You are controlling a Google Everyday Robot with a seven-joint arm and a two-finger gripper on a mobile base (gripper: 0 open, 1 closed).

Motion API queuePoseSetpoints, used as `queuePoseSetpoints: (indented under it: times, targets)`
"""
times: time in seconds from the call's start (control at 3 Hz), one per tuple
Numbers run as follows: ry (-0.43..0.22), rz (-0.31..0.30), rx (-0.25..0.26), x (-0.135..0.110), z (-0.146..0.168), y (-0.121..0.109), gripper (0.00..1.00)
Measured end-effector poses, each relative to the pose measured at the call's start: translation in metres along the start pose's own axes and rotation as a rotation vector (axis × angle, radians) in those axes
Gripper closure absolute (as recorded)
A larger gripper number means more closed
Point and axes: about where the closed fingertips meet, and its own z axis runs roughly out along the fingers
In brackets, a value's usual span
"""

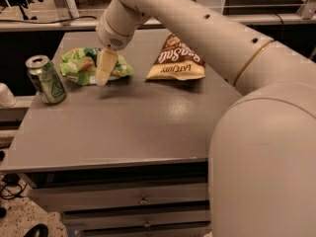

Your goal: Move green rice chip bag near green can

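Note:
The green rice chip bag (84, 65) lies crinkled on the grey table (133, 127) at the back left. The green can (46, 79) stands upright just left of it, a small gap between them. My gripper (104, 69) hangs from the cream arm over the right half of the bag, pointing down at its front edge. I cannot tell whether it touches the bag. The arm covers part of the bag's right side.
A brown-and-yellow chip bag (176, 58) lies to the right of the green bag. The arm's big cream body (261, 147) fills the right foreground. Drawers (143, 200) sit under the table's front edge. A white cup (6, 95) stands off the table's left side.

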Motion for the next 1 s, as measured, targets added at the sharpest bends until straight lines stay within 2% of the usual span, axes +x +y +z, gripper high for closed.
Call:
queuePoseSetpoints:
  times: [0.33, 0.67, 1.0]
  targets:
    - [-0.053, 0.048, 0.004, 0.017, -0.022, -0.003, 0.00]
    - [-0.132, 0.119, 0.050, 0.049, -0.072, -0.018, 0.00]
    - [-0.195, 0.173, 0.117, 0.081, -0.126, -0.032, 0.00]
